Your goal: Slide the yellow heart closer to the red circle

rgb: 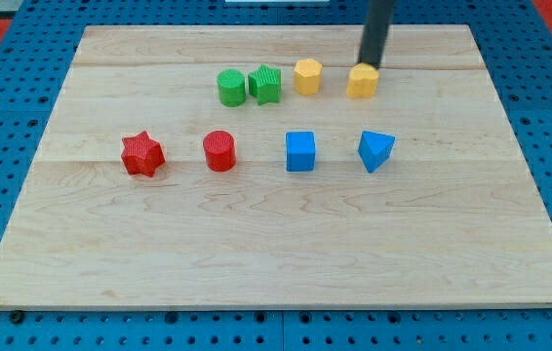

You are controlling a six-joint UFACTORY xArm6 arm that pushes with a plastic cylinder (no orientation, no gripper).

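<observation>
The yellow heart (pixel 362 82) lies near the view's top, right of centre, on the wooden board (pixel 276 244). My tip (pixel 367 65) is at the heart's top edge, touching it or nearly so; the rod hides no part of that edge. The red circle (pixel 219 151) lies further down and to the view's left, well apart from the heart.
A yellow hexagon (pixel 307 75), a green block of unclear shape (pixel 265 84) and a green circle (pixel 231 87) line up left of the heart. A red star (pixel 142 154), a blue cube (pixel 300 151) and a blue triangle (pixel 375 150) share the red circle's row.
</observation>
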